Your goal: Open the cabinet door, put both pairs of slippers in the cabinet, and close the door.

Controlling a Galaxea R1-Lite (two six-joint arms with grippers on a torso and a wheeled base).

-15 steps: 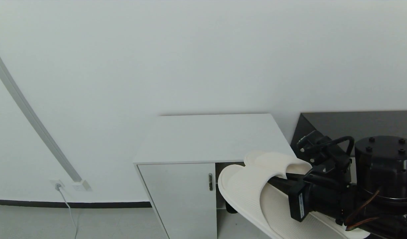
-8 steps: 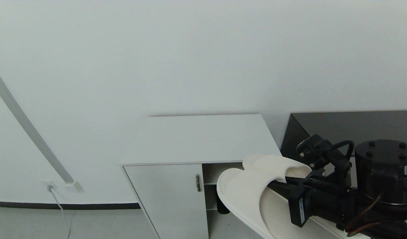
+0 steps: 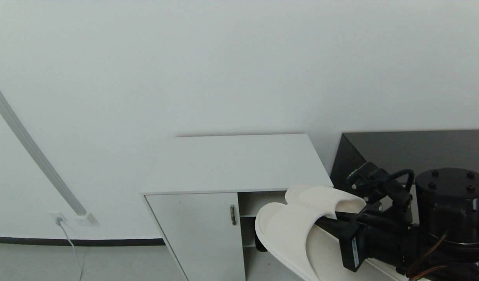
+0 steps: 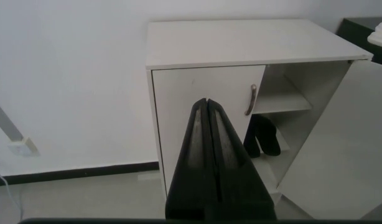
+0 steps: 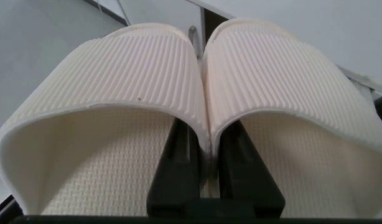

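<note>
Grip comes first: my right gripper (image 5: 206,155) pinches the white slippers (image 5: 147,68) by their two inner walls, pressed side by side, toes pointing away from the wrist. They hang in the air in front of the cabinet (image 3: 231,164), not yet inside, with the toes near its open half. My left gripper (image 4: 207,106) hovers empty, fingers pressed together, facing the shut door (image 4: 178,93). The open door (image 4: 346,143) stands swung out toward me. Inside I see a shelf (image 4: 281,102) and, below it, a dark thing (image 4: 262,137), maybe the other pair; I cannot tell.

My worry is the hold: it takes only soft, thin walls, so a nudge against the shelf or the shut door's edge could pull one slipper free. Going in skewed would catch a toe. The lower bay looks partly taken, so a push there could jam. My arm could also knock the open door.
</note>
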